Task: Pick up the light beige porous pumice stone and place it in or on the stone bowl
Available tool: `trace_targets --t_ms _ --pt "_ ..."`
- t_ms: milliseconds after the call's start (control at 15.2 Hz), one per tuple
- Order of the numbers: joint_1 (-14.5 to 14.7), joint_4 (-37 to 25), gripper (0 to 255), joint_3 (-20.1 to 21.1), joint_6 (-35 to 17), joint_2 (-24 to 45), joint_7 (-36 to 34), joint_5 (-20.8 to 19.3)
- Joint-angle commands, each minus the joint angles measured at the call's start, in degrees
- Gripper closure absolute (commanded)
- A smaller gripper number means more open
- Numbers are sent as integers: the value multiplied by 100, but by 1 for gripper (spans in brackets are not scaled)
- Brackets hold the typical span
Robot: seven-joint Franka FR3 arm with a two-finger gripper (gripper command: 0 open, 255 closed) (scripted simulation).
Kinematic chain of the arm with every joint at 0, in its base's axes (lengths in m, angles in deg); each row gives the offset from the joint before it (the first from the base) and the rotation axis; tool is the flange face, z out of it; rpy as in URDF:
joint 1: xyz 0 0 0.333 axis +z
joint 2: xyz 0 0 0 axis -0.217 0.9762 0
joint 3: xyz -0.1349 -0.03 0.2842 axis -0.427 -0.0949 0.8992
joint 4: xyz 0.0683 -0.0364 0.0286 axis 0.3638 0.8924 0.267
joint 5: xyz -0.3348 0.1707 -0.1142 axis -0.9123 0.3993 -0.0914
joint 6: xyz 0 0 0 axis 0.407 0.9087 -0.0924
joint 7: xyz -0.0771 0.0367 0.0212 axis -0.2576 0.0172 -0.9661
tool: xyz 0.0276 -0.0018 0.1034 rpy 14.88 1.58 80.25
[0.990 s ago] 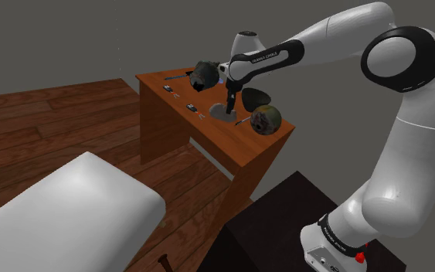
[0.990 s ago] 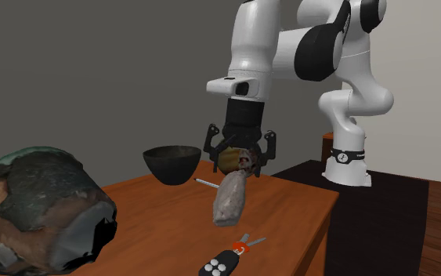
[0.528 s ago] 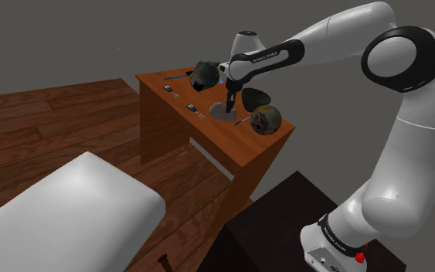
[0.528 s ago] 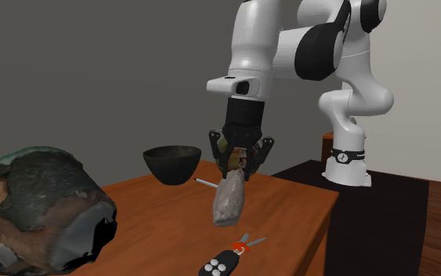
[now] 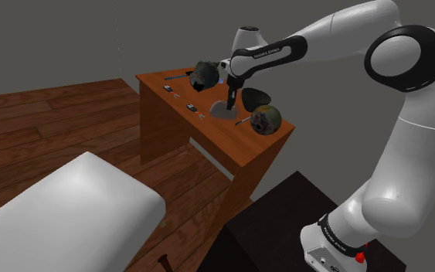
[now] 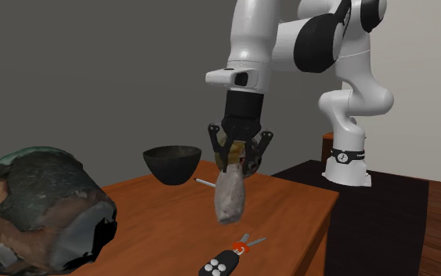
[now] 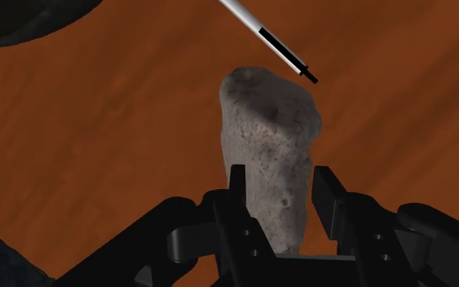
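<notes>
A white robot arm reaches down over a reddish-brown wooden counter (image 6: 289, 205). Its black pincer (image 6: 236, 165) is clenched on the upper end of the pumice stone (image 6: 229, 200), a pale grey-beige, pitted, elongated lump that hangs upright below it. In the wrist view both fingers press against the stone's sides. The stone's lower end seems just off the counter, though whether it is fully clear of the surface cannot be told. The dark bowl (image 6: 171, 162) stands on the counter near the stone, toward the second exterior view's left, with a slim white and black pen (image 6: 207, 183) lying between them. The grasp looks done and the lift barely begun. Carrying the stone to the bowl and letting go remain.
</notes>
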Motion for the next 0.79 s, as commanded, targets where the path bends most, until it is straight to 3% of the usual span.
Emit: trace_targets --t_ms 0,726 --pt "11 -20 255 5 112 -93 1 3" --pt "18 -408 255 15 840 -437 96 42"
